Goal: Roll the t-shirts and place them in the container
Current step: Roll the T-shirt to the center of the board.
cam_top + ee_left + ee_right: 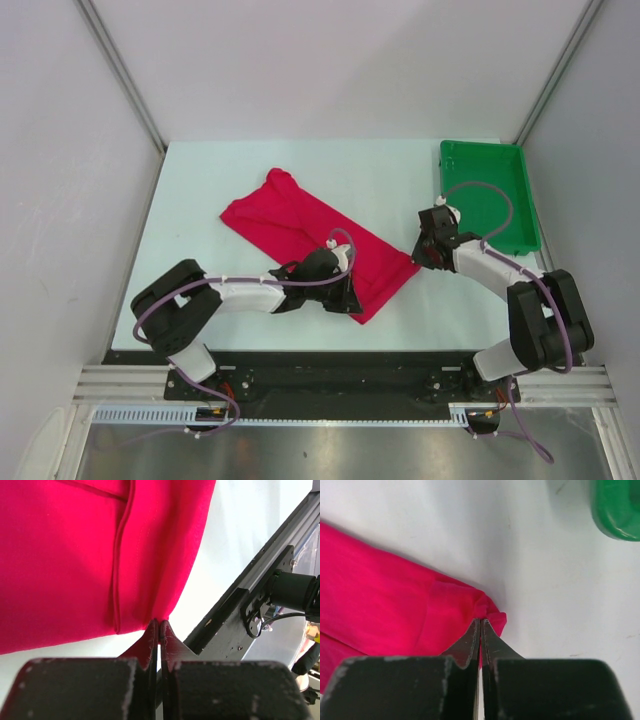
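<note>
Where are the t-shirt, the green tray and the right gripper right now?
t-shirt [290, 225], top view, on the flat middle of the folded cloth.
green tray [485, 165], top view, on its bare floor near the far rim.
right gripper [480, 623], right wrist view, at the shut fingertips pinching the t-shirt's corner.

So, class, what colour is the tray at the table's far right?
The tray is plain green, clearest in the top view.

The left pincer [159, 626] grips a corner of the red t-shirt [65, 555] over the white table [235, 530].
</note>
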